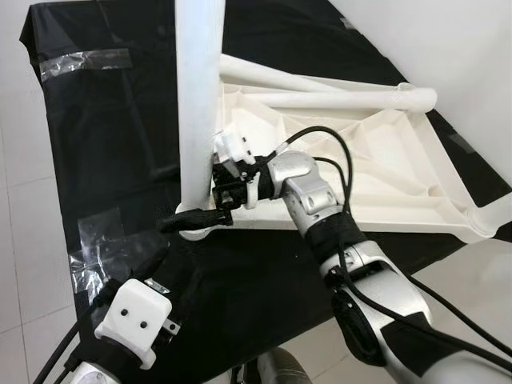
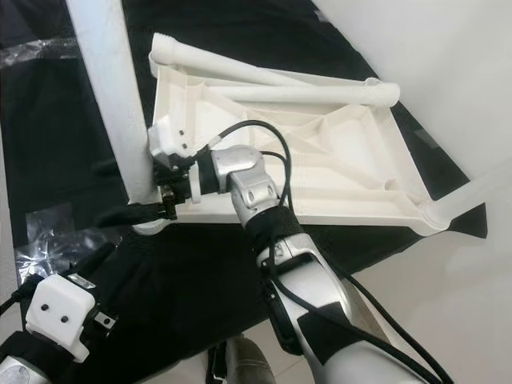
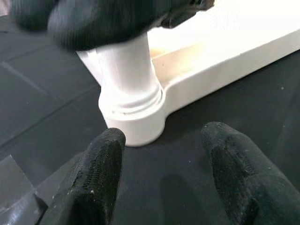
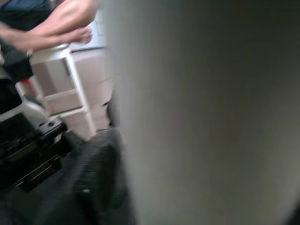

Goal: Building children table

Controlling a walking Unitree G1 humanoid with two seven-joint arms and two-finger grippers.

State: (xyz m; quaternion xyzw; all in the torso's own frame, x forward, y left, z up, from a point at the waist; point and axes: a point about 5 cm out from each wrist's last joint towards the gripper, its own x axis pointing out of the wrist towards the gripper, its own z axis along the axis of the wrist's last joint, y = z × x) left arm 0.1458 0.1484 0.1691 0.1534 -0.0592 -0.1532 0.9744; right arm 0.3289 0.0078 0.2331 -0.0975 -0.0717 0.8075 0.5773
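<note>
Fingers (image 1: pixel 196 220) of my right gripper (image 2: pixel 132 214) are wrapped close around the upright white table leg (image 1: pixel 198 104), low down near its base, and the right wrist view has that leg pressed right up against the lens. That leg stands in the near-left corner socket (image 3: pixel 133 123) of the white tabletop (image 1: pixel 384 172), which lies upside down on the black tablecloth, ribbed underside up. Two more white legs (image 1: pixel 344 99) lie across the far side of the tabletop, roughly side by side. My left gripper (image 3: pixel 161 180) sits near and left of the socket, just above the cloth, its two black fingers (image 3: pixel 96 180) spread apart with nothing between them, pointing at the leg's base without touching it. Clear tape patches (image 1: pixel 84 62) hold the cloth down at the far left and near left. Off past the leg in the right wrist view, I can make out a person's leg (image 4: pixel 56 26) resting on a white stool (image 4: pixel 63 79).
</note>
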